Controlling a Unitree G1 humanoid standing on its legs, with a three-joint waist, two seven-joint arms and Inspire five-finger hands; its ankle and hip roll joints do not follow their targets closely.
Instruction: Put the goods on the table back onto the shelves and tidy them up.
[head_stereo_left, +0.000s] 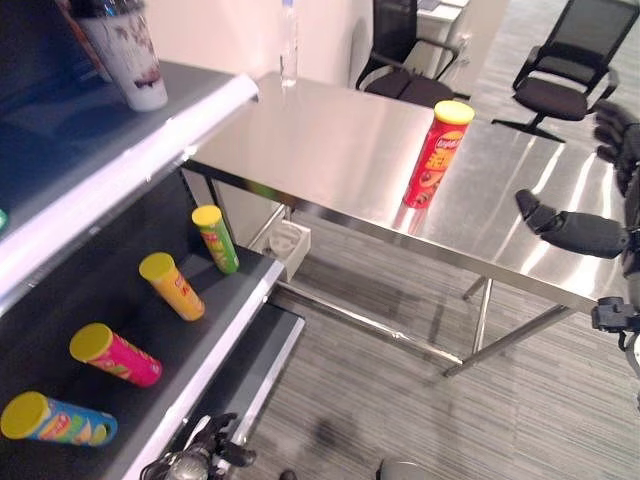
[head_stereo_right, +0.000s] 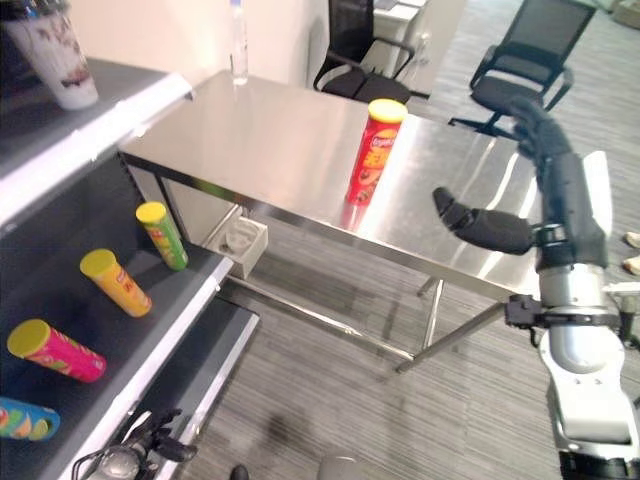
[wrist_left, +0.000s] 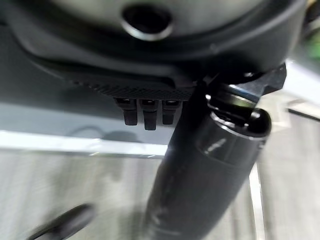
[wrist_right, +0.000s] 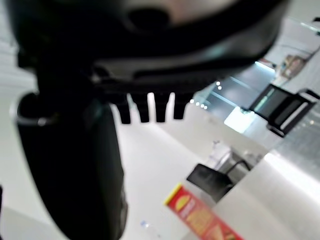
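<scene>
A tall red chip can (head_stereo_left: 437, 155) with a yellow lid stands upright on the steel table (head_stereo_left: 320, 150), towards its near edge. My right hand (head_stereo_right: 563, 190) hovers over the table to the right of the can, open, thumb pointing at the can and a clear gap between them. The right wrist view shows the same can (wrist_right: 200, 217) past the straight fingers (wrist_right: 150, 112). My left hand (head_stereo_left: 205, 452) hangs low beside the shelf's front edge, open and holding nothing. On the dark lower shelf (head_stereo_left: 225, 335) stand a green can (head_stereo_left: 215, 238), an orange can (head_stereo_left: 172, 286), a pink can (head_stereo_left: 115, 355) and a blue can (head_stereo_left: 58, 420).
A white printed cup (head_stereo_left: 125, 50) stands on the upper shelf (head_stereo_left: 150, 150). A clear bottle (head_stereo_left: 289, 45) stands at the table's far edge. A small white box (head_stereo_left: 285, 245) sits under the table by the shelf. Black office chairs (head_stereo_left: 565, 70) stand behind the table.
</scene>
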